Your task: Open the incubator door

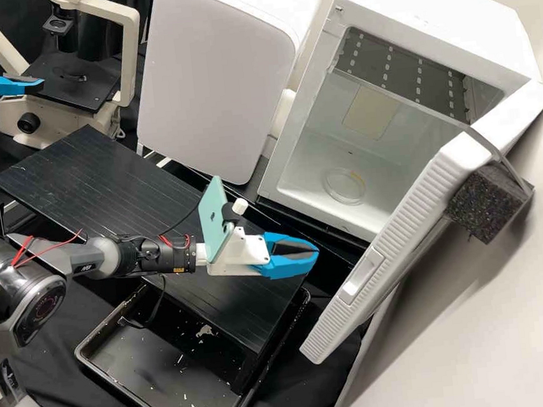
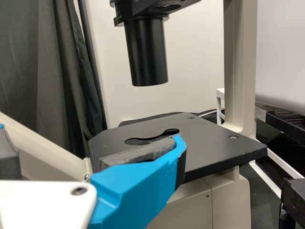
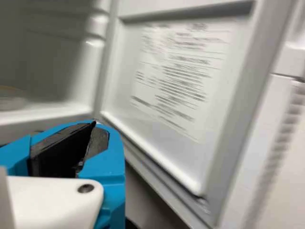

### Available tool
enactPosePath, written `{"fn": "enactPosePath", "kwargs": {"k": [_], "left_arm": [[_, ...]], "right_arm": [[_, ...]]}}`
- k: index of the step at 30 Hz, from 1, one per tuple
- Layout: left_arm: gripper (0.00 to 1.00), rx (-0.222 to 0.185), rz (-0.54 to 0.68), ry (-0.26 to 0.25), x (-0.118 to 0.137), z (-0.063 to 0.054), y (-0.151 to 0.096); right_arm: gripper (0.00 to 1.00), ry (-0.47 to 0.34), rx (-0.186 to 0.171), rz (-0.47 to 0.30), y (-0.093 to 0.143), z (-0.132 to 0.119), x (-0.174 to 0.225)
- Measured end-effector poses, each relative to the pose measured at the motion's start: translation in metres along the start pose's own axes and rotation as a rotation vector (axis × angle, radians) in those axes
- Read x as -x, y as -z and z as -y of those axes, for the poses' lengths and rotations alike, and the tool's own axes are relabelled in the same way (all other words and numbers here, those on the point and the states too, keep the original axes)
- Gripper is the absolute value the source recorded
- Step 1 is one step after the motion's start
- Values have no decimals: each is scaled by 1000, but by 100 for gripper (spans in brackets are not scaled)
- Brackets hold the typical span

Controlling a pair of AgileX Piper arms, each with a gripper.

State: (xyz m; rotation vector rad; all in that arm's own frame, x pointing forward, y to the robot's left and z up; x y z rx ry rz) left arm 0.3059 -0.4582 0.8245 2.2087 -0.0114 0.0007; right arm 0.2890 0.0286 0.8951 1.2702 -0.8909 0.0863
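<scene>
Although its opening was called for, the incubator door (image 1: 380,263) was seen standing wide, swung out from the white incubator (image 1: 439,14), with a clear round dish (image 1: 345,187) exposed on the chamber floor. The right pincer (image 1: 316,250), its blue fingers brought together on nothing, was held over the end of a black raised platform (image 1: 96,175), near the door but apart from it. The left pincer (image 1: 14,62), its fingers spread, was placed beside the microscope stage (image 2: 224,148), well apart from the door. The opening was judged to be finished or nearly so, and the risk to lie in the withdrawal. If the right pincer were swung toward the inner panel (image 3: 214,133), the door could be forced too far and its hinge strained; if the outer face were caught, the door could be knocked back toward shut. By a hard bump, the dish could be shifted. By a careless turn of the left pincer, the microscope stage could be struck.
</scene>
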Motion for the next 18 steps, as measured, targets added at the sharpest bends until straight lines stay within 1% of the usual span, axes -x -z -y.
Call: {"fn": "enactPosePath", "kwargs": {"k": [2,3,4,6,8,9,10,11,12,14,16,18], "left_arm": [[100,0,0,0,0,0,0],[100,0,0,0,0,0,0],[100,0,0,0,0,0,0],[100,0,0,0,0,0,0],[100,0,0,0,0,0,0],[100,0,0,0,0,0,0],[100,0,0,0,0,0,0],[100,0,0,0,0,0,0],[100,0,0,0,0,0,0],[100,0,0,0,0,0,0],[100,0,0,0,0,0,0],[100,0,0,0,0,0,0]], "right_arm": [[100,23,-37,-69,2,2,7],[100,38,-72,-121,5,3,10],[100,52,-85,-145,5,3,12],[100,88,-127,-209,9,5,17],[100,113,-178,-244,10,6,21],[100,132,-209,-277,11,8,23],[100,150,-226,-296,11,10,25],[100,171,-253,-322,11,11,28],[100,194,-289,-349,11,13,30],[100,243,-333,-396,10,17,34],[100,276,-351,-419,9,20,35],[100,303,-381,-430,7,22,37]]}}
